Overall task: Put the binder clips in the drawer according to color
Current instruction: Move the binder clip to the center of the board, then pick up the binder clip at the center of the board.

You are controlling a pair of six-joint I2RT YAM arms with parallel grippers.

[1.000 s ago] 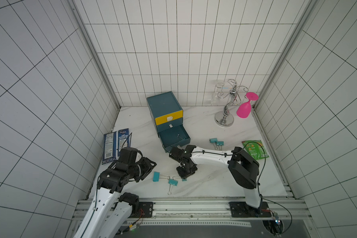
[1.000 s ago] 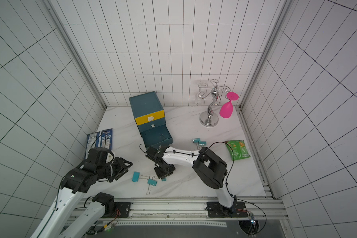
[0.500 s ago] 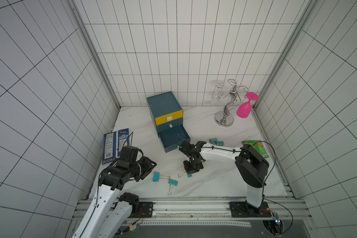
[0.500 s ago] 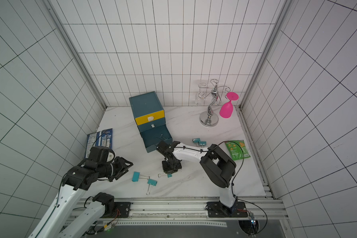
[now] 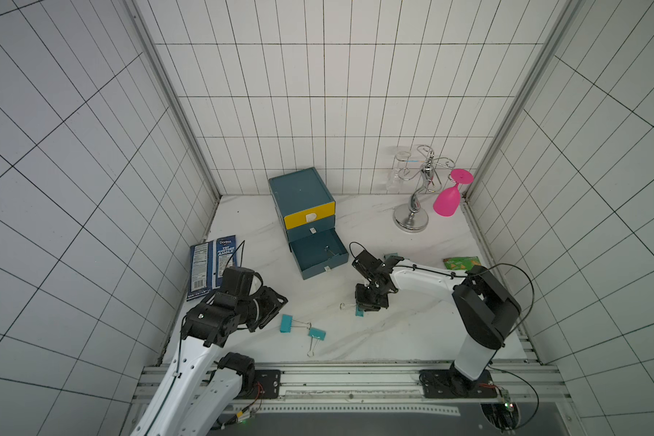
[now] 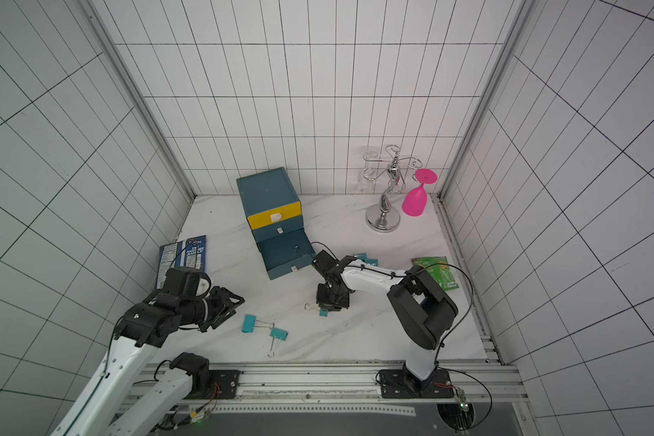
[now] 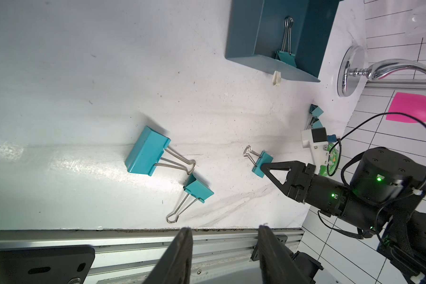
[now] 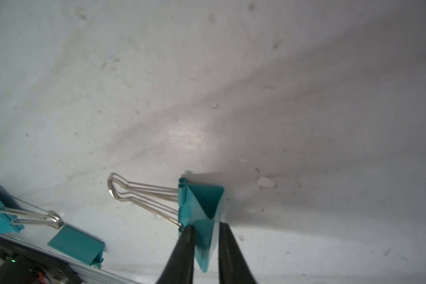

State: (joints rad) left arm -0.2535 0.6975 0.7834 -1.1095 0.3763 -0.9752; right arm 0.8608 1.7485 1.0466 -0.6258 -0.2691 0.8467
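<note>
One teal clip (image 8: 202, 209) sits on the white surface (image 5: 242, 226) near the middle, handles pointing left. Right gripper (image 8: 206, 230) points down at it, jaws narrow, one each side of the clip's body; cannot tell if they pinch it. Two more lie left of it and nearer: a big light-teal clip (image 5: 286, 323) and a small clip (image 5: 316, 333), the big one's handles reaching the small one's body. A pair of clips (image 6: 367, 259) lies just beyond the right arm, partly hidden. Drawer box (image 5: 301, 188) stands far centre: yellow top drawer shut, middle one shut, bottom drawer (image 5: 325, 266) pulled out with a single clip (image 7: 286, 57) inside. Left gripper (image 7: 224, 228) hovers near left, just left of the big light-teal clip, jaws apart, nothing between them. Blue packet (image 5: 214, 264) at left edge, green packet (image 5: 461, 262) at right edge, metal stand (image 5: 412, 221) with pink glass (image 5: 448, 202) far right.
</note>
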